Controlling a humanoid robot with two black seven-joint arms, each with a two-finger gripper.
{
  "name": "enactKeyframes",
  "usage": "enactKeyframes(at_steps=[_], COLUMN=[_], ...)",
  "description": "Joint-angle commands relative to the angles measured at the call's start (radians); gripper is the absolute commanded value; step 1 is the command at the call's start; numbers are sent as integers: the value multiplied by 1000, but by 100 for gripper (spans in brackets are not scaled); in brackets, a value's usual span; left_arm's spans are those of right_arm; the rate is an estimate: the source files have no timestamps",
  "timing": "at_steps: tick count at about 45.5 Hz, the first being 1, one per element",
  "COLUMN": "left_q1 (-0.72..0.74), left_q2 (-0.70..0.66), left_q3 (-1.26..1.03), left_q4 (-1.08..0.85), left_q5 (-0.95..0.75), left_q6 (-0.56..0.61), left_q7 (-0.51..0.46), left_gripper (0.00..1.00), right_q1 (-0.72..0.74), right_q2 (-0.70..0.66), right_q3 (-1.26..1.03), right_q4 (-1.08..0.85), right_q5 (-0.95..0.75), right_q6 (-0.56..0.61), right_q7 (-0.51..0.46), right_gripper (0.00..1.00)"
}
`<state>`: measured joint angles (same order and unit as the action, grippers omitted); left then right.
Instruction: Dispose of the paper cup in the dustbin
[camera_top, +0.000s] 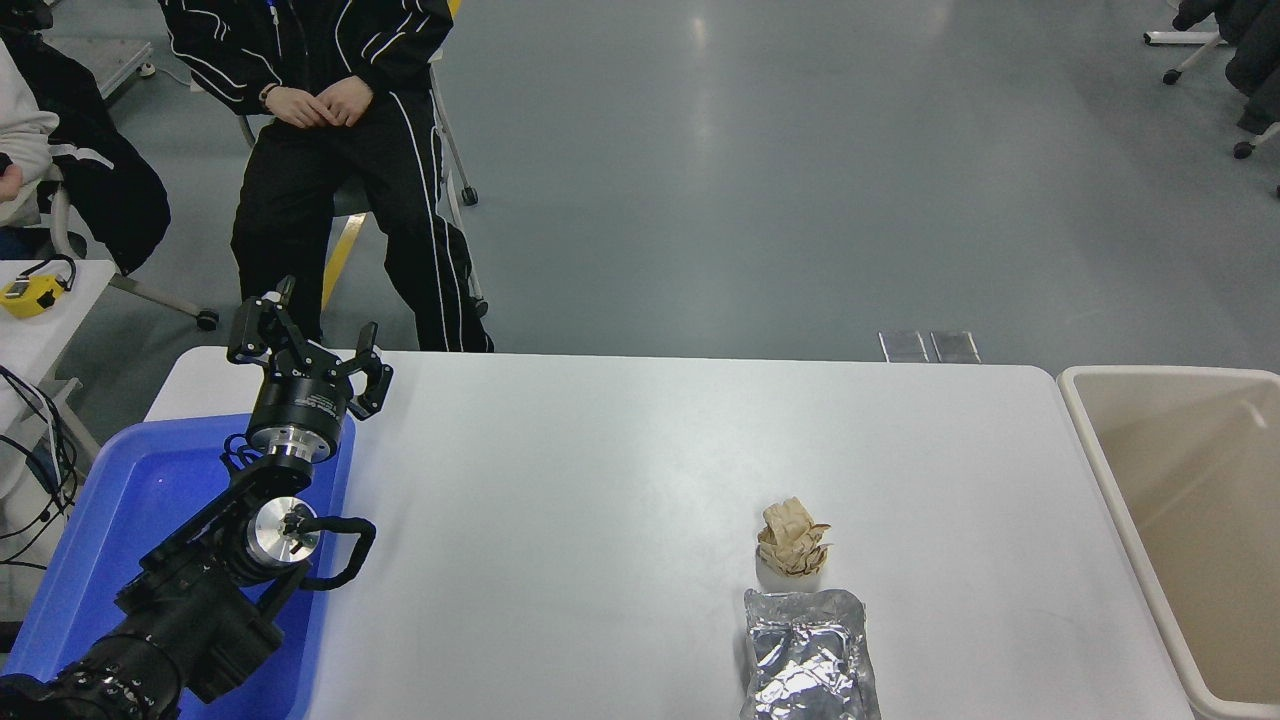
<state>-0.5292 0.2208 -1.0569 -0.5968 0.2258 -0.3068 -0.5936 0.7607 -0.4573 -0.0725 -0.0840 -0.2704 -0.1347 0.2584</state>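
As no paper cup showed anywhere, it was likely already down inside the one dustbin (1180, 520), hidden by its wall. One foil pouch (808, 655) lay nearest, one crumpled paper wad (793, 538) just behind it; both could get binned by mistake. One left end effector (308, 352) sat parked over one blue tray (110, 530) on the worktop (600, 480), fingers spread. Beyond, people sat.

Wad (793, 538) sits at table (620, 450) five o'clock, pouch (808, 655) just at its six; dustbin (1100, 470) at three, tray (100, 520) at nine.
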Motion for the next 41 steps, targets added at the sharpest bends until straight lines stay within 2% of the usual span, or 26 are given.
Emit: enactKeyframes(at_steps=[1, 18, 23, 32, 38, 41], left_q1=[0, 0, 0, 0, 0, 0], left_q2=[0, 0, 0, 0, 0, 0], left_q3=[0, 0, 0, 0, 0, 0], left_q4=[0, 0, 0, 0, 0, 0], left_q5=[0, 0, 0, 0, 0, 0], left_q6=[0, 0, 0, 0, 0, 0], left_q7=[0, 0, 0, 0, 0, 0], left_gripper=[100, 100, 100, 100, 100, 100], right_q1=[154, 262, 290, 295, 149, 97], right_q2=[0, 28, 22, 11, -81, -78], right_q3=[143, 148, 273, 654, 798, 835], right_q4=[3, 24, 118, 360, 732, 791], right_q5=[112, 120, 148, 152, 142, 138], right_q6=[-8, 0, 1, 9, 9, 10], right_q7=[-1, 7, 7, 7, 5, 7], right_gripper=[99, 99, 99, 99, 99, 99])
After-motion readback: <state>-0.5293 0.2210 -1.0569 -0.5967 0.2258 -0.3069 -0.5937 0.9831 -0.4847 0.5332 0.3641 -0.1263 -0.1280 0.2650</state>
